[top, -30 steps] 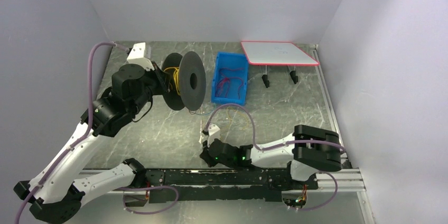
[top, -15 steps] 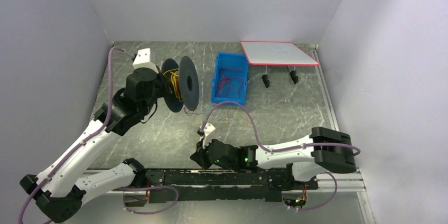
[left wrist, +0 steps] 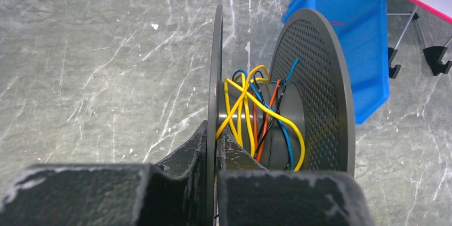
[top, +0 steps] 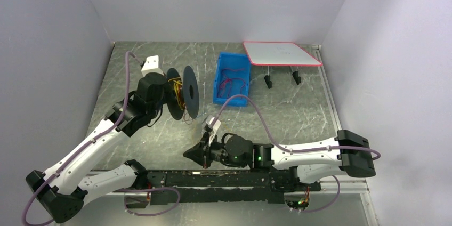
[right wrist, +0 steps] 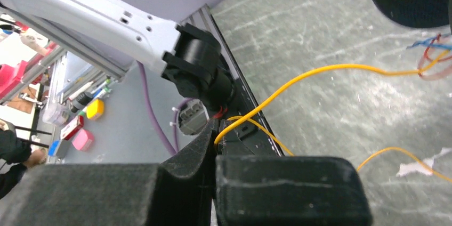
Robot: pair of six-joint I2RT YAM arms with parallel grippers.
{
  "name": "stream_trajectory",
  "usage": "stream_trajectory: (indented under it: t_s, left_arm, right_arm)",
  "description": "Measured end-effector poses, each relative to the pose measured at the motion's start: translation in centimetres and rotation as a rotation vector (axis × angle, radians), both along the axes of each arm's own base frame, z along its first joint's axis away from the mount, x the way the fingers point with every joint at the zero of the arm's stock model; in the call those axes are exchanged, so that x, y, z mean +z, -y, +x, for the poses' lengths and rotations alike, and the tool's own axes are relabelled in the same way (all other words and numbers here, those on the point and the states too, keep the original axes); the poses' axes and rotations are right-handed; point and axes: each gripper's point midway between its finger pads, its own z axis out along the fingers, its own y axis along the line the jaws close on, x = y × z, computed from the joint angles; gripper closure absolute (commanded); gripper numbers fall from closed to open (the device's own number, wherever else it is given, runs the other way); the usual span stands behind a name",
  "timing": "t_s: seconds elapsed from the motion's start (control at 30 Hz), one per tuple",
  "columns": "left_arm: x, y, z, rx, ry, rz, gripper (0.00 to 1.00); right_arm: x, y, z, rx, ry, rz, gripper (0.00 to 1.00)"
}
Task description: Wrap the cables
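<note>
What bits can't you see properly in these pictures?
- Left wrist view: the bottom of the spool is hidden behind the left claw.
- Right wrist view: the yellow cable in the right claw runs off the right edge, so its end is cut off.
- Top view: the cables in the blue bin are too small to count.

Bare tabletop [top: 298,114] opens right of the blue bin [top: 219,82]; spool [top: 191,94] and raised board [top: 281,54] crowd the back.
</note>
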Motion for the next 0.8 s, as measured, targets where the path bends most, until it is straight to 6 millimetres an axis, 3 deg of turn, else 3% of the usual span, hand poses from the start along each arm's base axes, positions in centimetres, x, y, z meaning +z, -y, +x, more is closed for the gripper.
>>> stream_trajectory:
  t_s: [0.27,0.43,0.6,0.8]
  left_arm:
    - [-2.0,0.1,0.2,0.001,-0.041,0.029,0.93]
    - [-3.4,0.2,0.0,-0.003,-0.073,0.054,0.93]
    - [-4.0,0.4,-0.3,-0.020,-0.087,0.071,0.93]
    - [-4.2,1.0,-1.0,-0.068,-0.092,0.107,0.93]
  right_arm:
    - [6.9,-1.7,0.6,0.003,0.095,0.064,1.00]
    - [9.9,-1.8,2.0,-0.043,0.162,0.010,1.00]
    - [11.9,-1.1,5.0,-0.120,0.218,-0.077,1.00]
    - [12.2,1.2,10.4,-0.218,0.237,-0.192,1.00]
